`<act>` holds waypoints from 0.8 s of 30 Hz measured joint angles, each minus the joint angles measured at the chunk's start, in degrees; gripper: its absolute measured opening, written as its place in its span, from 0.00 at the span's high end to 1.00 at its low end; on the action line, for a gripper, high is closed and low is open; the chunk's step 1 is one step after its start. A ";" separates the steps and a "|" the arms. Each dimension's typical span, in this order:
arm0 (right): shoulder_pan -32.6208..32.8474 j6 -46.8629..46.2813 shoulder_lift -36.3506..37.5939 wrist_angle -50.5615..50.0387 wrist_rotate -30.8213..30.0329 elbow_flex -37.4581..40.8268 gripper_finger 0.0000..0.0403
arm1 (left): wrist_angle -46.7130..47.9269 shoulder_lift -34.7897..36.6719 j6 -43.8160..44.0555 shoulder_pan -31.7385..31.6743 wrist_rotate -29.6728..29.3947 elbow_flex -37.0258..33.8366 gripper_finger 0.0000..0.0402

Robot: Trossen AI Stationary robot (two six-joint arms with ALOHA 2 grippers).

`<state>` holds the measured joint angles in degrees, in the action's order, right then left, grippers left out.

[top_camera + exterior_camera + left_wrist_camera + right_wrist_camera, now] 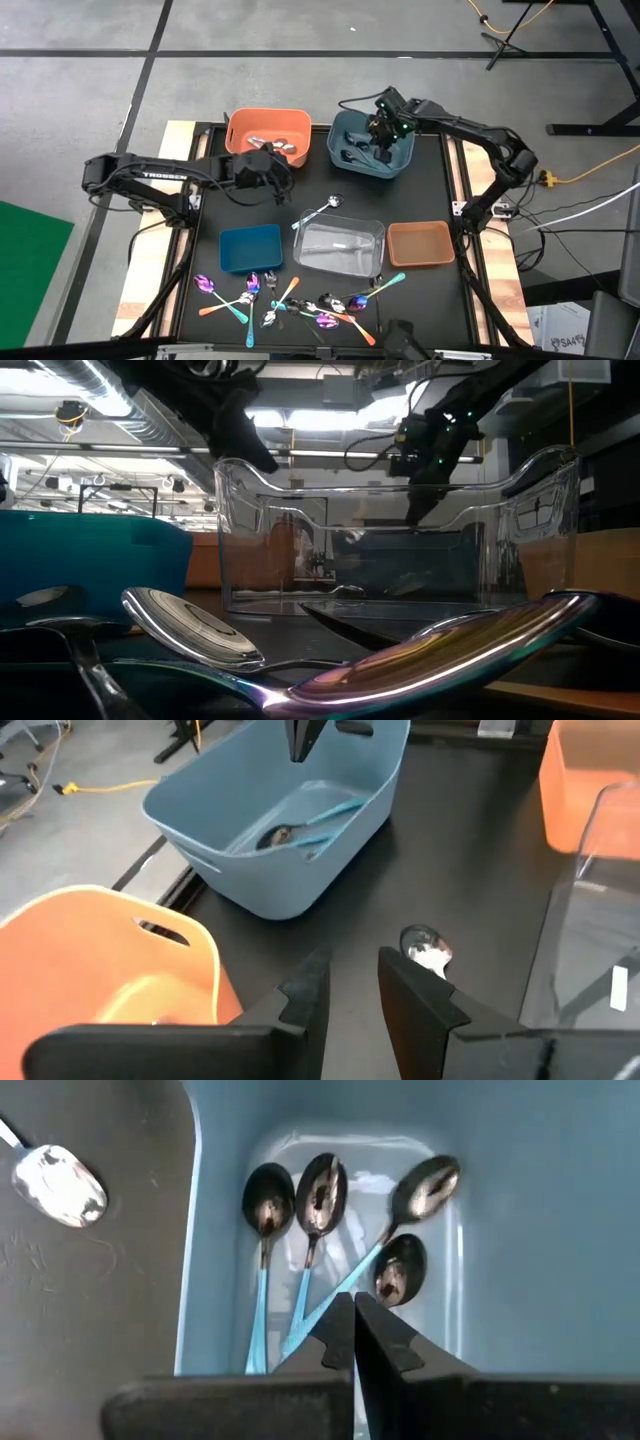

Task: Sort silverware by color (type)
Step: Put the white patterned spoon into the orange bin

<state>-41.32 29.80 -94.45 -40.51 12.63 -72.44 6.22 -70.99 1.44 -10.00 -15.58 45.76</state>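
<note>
We see the right gripper (354, 1342) closed and empty above the light blue bin (372, 150), which holds four teal-handled spoons (320, 1230). The left gripper (350, 985), slightly open and empty, hovers beside the orange bin (268, 135); a silver spoon (318, 211) lies nearby.

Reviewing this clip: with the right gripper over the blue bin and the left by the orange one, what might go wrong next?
1. The right gripper, shut and empty, hangs just above the teal-handled spoons in the light blue bin; dropping lower might knock them.
2. The silver spoon lies touching the clear bin's rim, awkward to grasp.
3. The left gripper, jaws slightly apart, sits close to the orange bin and may bump it.
</note>
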 joint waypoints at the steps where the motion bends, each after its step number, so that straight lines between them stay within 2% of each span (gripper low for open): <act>1: 0.00 0.00 -0.36 0.00 0.00 0.00 1.00 | 0.00 -0.37 0.11 0.00 0.01 0.00 0.79; 8: 0.02 0.02 -1.18 0.26 -0.05 0.00 1.00 | -0.38 -1.87 5.43 0.00 0.03 -0.04 0.79; 13: 0.03 0.09 -1.18 0.21 -0.07 0.00 1.00 | -7.36 -1.85 11.94 -0.16 0.48 -0.04 0.79; 15: 0.05 0.11 -1.18 0.18 -0.07 0.00 1.00 | -9.55 -1.85 13.31 -0.80 3.22 0.50 0.79; 19: 0.04 0.11 -1.18 0.16 -0.12 0.00 1.00 | -8.35 -4.05 16.50 -2.25 9.09 5.19 0.79; 24: 0.11 -0.15 -1.18 -0.06 1.63 0.00 1.00 | -0.83 -10.46 17.92 -3.65 11.97 14.68 0.79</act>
<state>-41.21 29.65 -95.64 -40.57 14.26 -72.44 5.39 -81.45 19.36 -13.65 -3.62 60.44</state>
